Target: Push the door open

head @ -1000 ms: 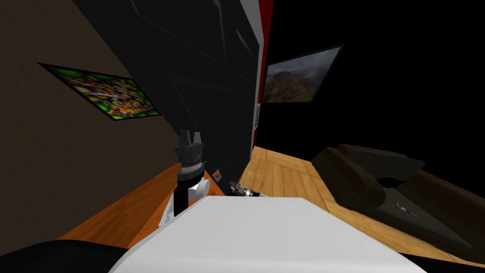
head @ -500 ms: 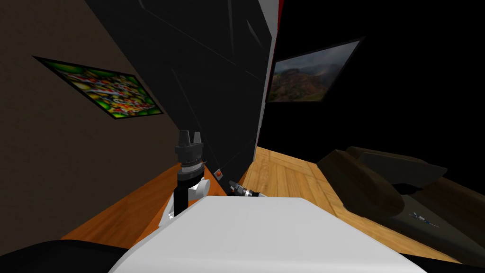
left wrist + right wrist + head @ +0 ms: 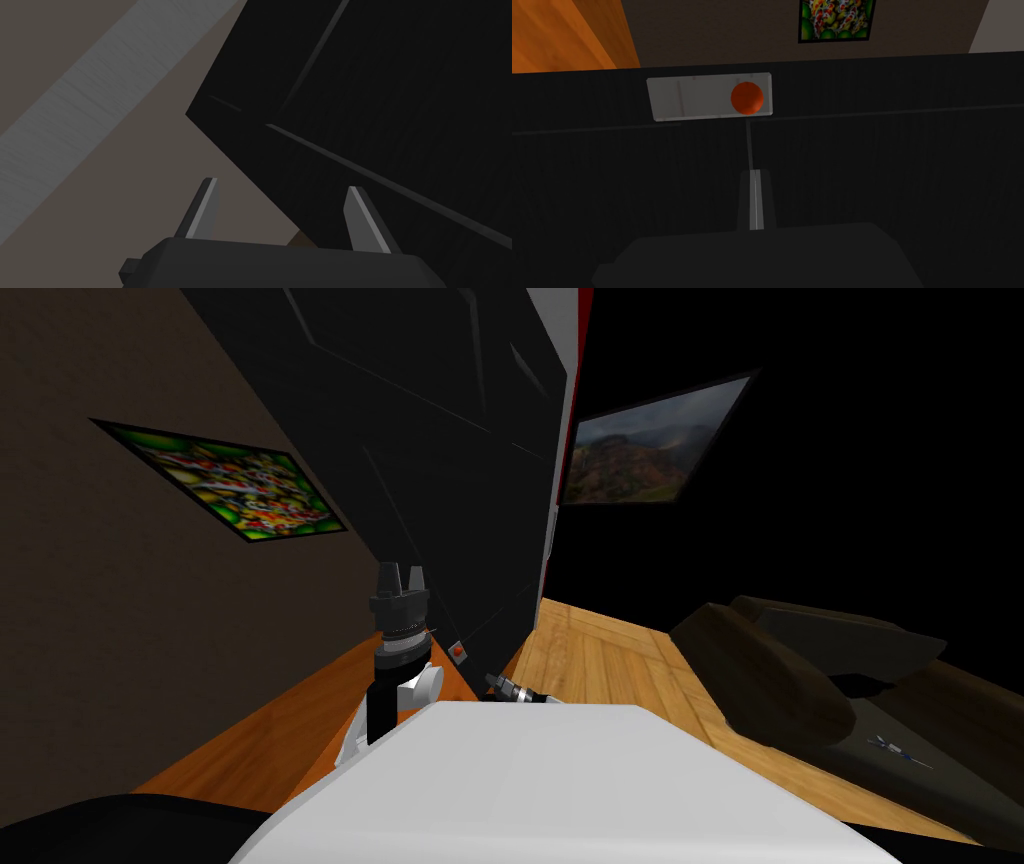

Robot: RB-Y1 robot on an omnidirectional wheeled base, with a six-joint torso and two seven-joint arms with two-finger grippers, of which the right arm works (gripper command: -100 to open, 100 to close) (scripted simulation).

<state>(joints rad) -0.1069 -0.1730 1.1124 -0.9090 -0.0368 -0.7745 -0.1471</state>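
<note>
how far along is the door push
Done: the black door stands ajar, light wood floor showing past its edge. In hand: the shut right pincer points at the door near its orange knob. To do: pushing it wider; the open left pincer hangs near it.

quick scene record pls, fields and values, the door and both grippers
door: black, panelled, close ahead
plate: grey, on door
knob: red, on plate
right gripper: shut, empty, pointing at door near plate; contact unclear
left gripper: open, empty, raised near door's edge
</note>
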